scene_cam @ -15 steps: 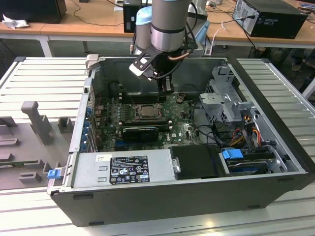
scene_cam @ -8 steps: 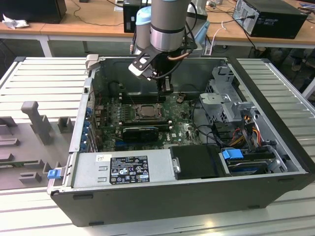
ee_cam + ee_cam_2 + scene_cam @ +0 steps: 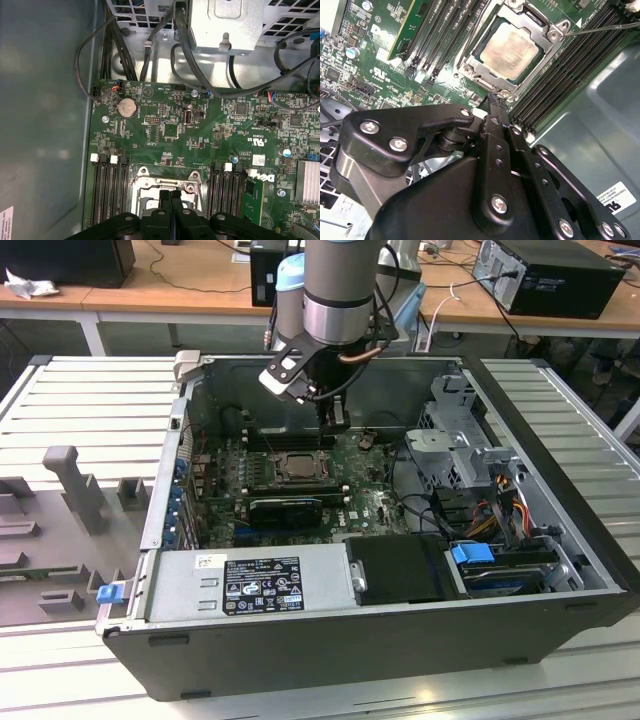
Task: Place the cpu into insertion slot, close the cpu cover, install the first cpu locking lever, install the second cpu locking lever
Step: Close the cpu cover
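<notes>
cpu (image 3: 510, 48) lies under closed cpu cover (image 3: 546, 39).

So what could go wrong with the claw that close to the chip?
The shut gripper sits at the edge of the cpu cover. A slight slip could scrape the green board or the black slots beside it. The thin locking lever sticking out sideways could snag or bend.

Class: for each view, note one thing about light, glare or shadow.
Second wrist view: the cpu shows a pale sheen on top; the black hand looms dark in front. First wrist view: soft bright patches on the grey case wall. Exterior view: evenly lit ribbed table, darker inside the computer case.
</notes>
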You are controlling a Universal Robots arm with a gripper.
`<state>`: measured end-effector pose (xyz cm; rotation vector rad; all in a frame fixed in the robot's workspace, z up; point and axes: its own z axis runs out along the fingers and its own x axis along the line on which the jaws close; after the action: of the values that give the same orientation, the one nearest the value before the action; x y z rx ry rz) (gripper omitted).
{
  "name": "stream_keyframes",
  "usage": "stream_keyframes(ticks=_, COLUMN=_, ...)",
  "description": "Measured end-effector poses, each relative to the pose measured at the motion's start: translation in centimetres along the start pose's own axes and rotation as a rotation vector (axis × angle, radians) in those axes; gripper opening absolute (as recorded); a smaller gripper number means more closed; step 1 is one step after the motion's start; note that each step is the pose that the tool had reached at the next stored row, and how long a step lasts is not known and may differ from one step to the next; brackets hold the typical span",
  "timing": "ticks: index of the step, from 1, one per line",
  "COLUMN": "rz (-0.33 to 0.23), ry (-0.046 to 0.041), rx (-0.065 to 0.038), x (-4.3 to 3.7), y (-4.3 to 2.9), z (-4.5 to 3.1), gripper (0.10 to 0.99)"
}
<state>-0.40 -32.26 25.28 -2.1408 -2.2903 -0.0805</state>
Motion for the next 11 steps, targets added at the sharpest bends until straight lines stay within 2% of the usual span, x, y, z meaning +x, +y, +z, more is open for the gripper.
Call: stream_keyframes(ticks=11, rz=0.0, ry=0.0, rx=0.0, x=0.03, y=-0.38, z=-0.01, gripper=0.106)
